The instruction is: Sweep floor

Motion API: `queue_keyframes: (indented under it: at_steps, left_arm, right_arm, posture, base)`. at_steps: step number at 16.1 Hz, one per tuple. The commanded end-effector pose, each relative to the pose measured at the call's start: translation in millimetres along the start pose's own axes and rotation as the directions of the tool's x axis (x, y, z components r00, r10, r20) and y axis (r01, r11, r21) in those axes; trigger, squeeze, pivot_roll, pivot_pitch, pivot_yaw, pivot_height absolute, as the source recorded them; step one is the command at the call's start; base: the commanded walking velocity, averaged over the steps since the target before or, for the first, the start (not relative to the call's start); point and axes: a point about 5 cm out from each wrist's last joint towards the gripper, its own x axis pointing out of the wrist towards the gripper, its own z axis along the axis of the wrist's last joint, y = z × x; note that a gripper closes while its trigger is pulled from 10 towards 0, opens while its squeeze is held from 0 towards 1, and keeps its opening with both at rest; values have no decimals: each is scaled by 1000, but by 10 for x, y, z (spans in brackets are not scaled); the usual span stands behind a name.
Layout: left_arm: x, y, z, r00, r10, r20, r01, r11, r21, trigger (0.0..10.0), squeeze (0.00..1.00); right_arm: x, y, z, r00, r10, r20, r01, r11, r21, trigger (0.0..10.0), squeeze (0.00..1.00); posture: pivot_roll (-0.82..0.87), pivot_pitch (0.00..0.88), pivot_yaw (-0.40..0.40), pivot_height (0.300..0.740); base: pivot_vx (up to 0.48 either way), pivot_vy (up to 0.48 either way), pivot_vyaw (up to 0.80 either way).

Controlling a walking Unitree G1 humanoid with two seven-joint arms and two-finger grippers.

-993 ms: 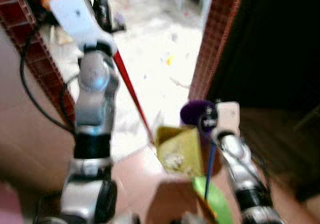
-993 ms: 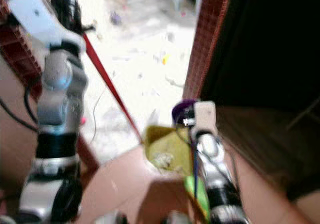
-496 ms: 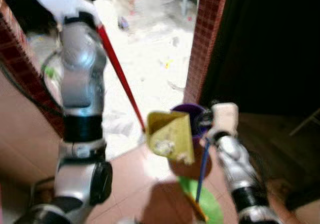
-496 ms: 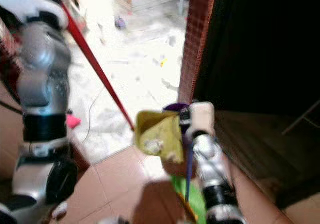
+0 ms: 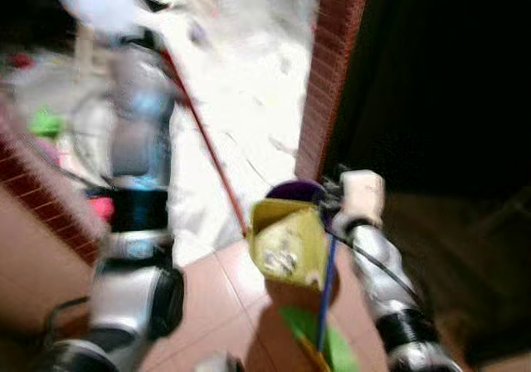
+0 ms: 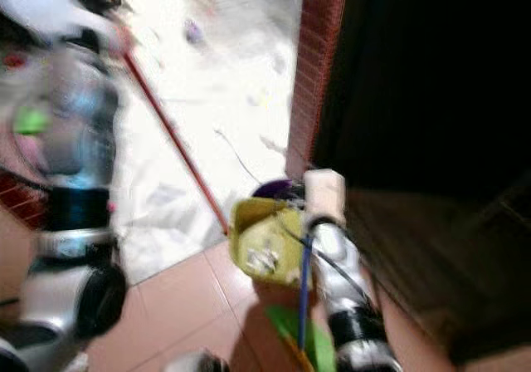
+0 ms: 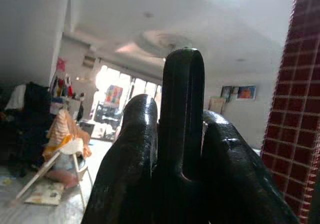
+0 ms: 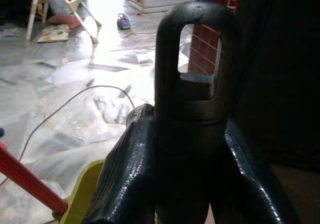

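A red stick [image 5: 207, 152] slants from the upper left down to a yellow dustpan [image 5: 286, 243], as its handle. My left gripper [image 7: 182, 134] is shut on the stick's dark top end, with the arm raised at the left. The dustpan holds some pale debris and hangs well above the tiles beside a blue pole [image 5: 325, 293]. My right gripper [image 8: 192, 129] is shut on the pole's dark looped handle [image 8: 195, 59]. Something purple [image 5: 294, 191] sits right behind the dustpan. The head views are blurred.
A red brick pillar [image 5: 332, 65] stands just right of the dustpan, with a dark room beyond it. Bright white marble floor [image 5: 249, 98] with scattered litter and a thin cable [image 8: 75, 96] lies ahead. Red tiles [image 5: 224, 305] are underfoot. A green object [image 5: 328, 347] lies at the pole's foot.
The whole picture has swung and grown more blurred, so the camera has moved. Both grippers keep their holds, and the dustpan stays on the stick's lower end.
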Motion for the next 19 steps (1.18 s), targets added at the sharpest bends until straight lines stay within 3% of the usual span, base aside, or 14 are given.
queue_keyframes:
  at_steps: [1,8,10,14,19]
  left_arm:
    - [41,-165,202,995,-43,93,46,998,-32,10000,0]
    - [57,-229,232,991,-60,118,63,998,-28,10000,0]
    - [52,-269,281,974,-121,193,109,992,69,10000,0]
    - [111,-329,308,949,-180,259,145,978,148,10000,0]
    - [50,-492,118,931,-271,244,235,958,166,10000,0]
  right_arm:
    - [-57,-98,-131,998,-27,-59,27,1000,-12,10000,0]
    - [-69,-46,-145,998,0,-61,-1,1000,-7,10000,0]
    - [-71,-36,-149,998,6,-63,-6,1000,-5,10000,0]
    - [-91,-45,-146,998,8,-60,-8,1000,1,10000,0]
    - [-124,-105,-66,1000,-9,-24,10,1000,18,10000,0]
  posture:
    - [-78,0,62,740]
    - [-77,0,62,740]
    - [-76,0,60,740]
    - [-88,0,60,740]
    - [-121,0,65,740]
  base:
    - [480,0,0]
    - [480,0,0]
    - [0,0,0]
    - [0,0,0]
    - [0,0,0]
